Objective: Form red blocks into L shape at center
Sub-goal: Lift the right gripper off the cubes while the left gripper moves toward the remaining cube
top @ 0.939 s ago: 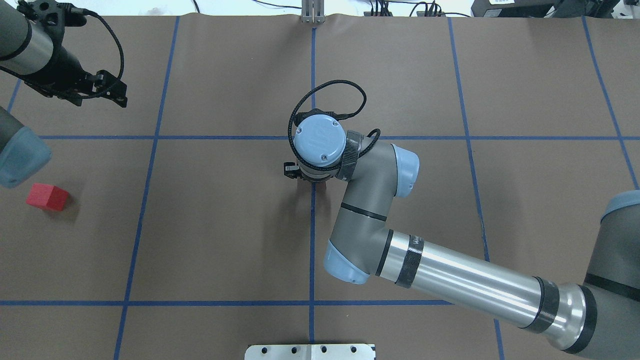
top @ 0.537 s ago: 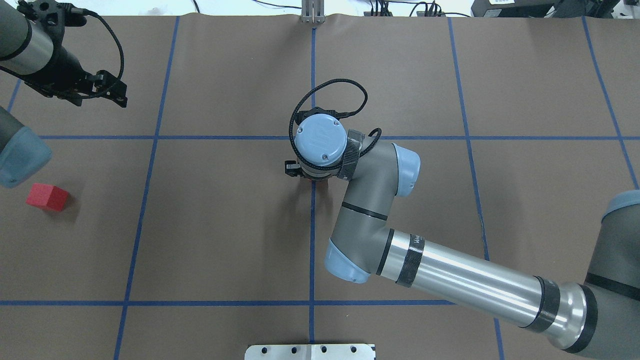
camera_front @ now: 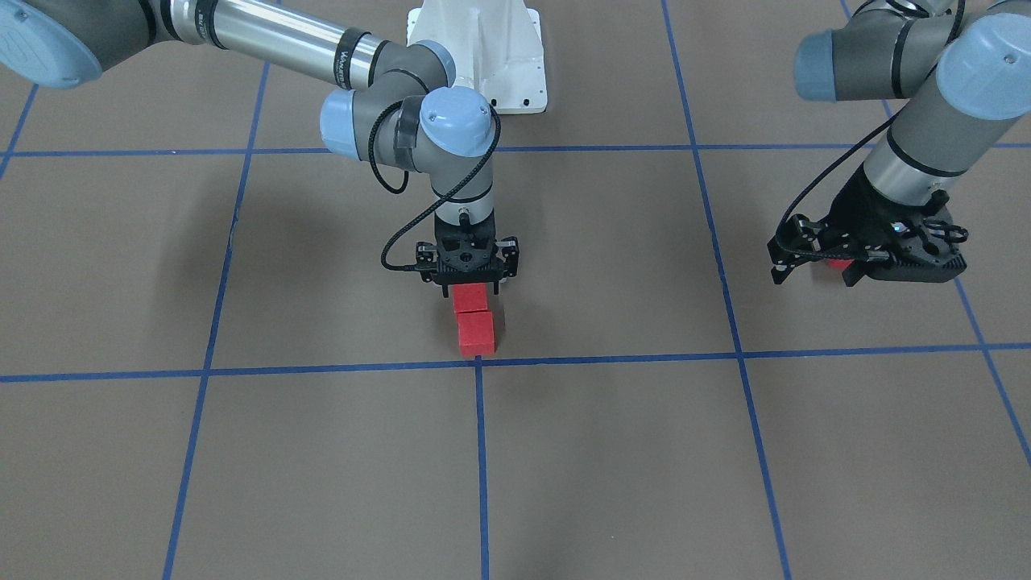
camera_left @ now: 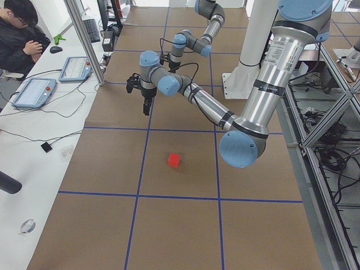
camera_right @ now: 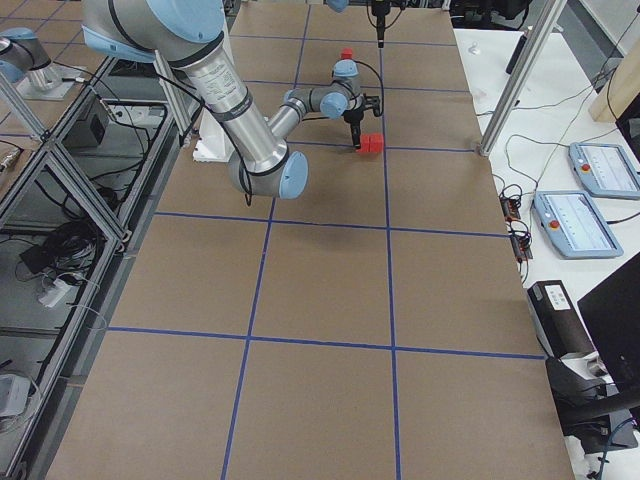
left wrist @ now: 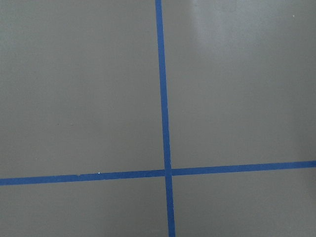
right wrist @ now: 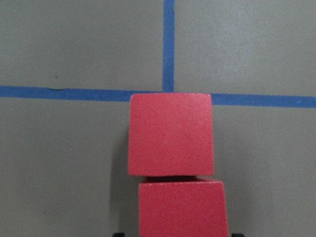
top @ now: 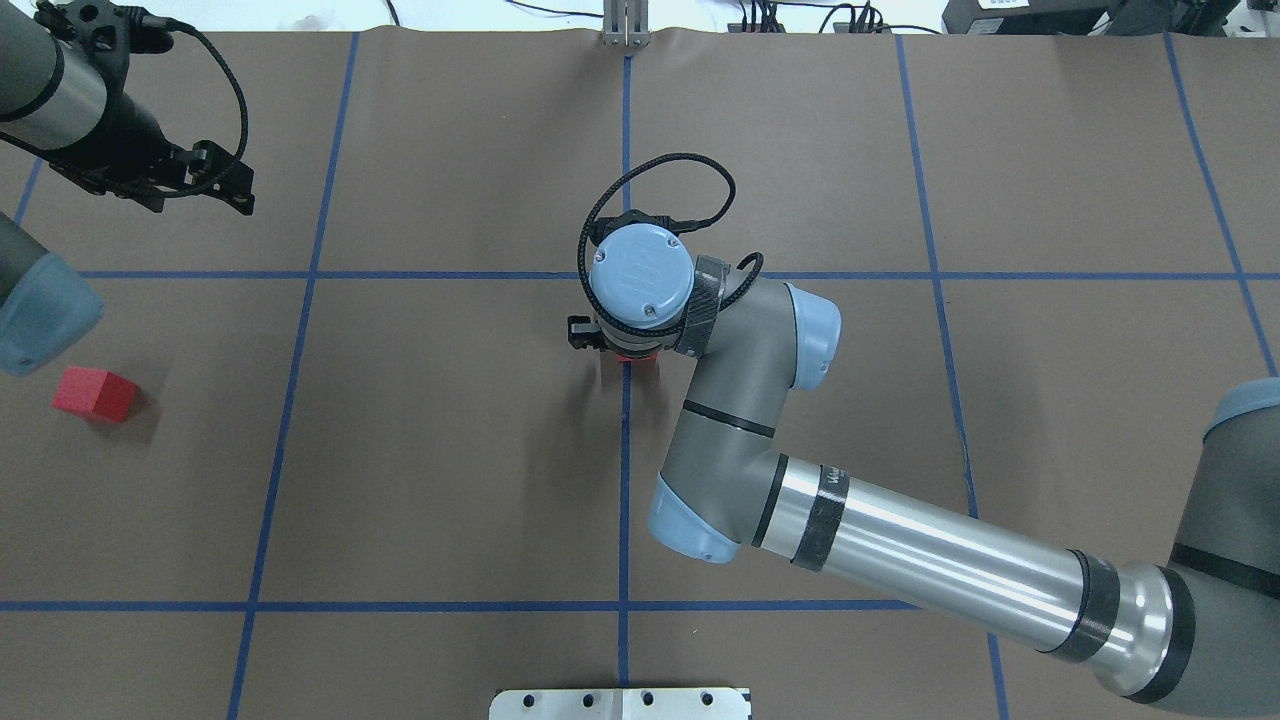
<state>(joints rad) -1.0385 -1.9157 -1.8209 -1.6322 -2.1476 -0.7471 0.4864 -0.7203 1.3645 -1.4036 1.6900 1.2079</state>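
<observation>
Red blocks (right wrist: pixel 170 134) number three. Two stand face to face in a short row. The outer block (camera_front: pixel 475 333) has its far edge on the center (camera_front: pixel 478 362) crossing and the inner block (camera_front: pixel 469 300) sits behind it. The row's long axis therefore runs along the tape line toward the robot's base, sides square to the tape. The right pincer (camera_front: pixel 469 287) points straight down and straddles the inner block, fingers spread slightly wider than it. The third block (top: pixel 95 393) lies well apart, on the robot's left. The left pincer (camera_front: pixel 813 272) hangs spread and empty above the table (camera_front: pixel 242 451).
</observation>
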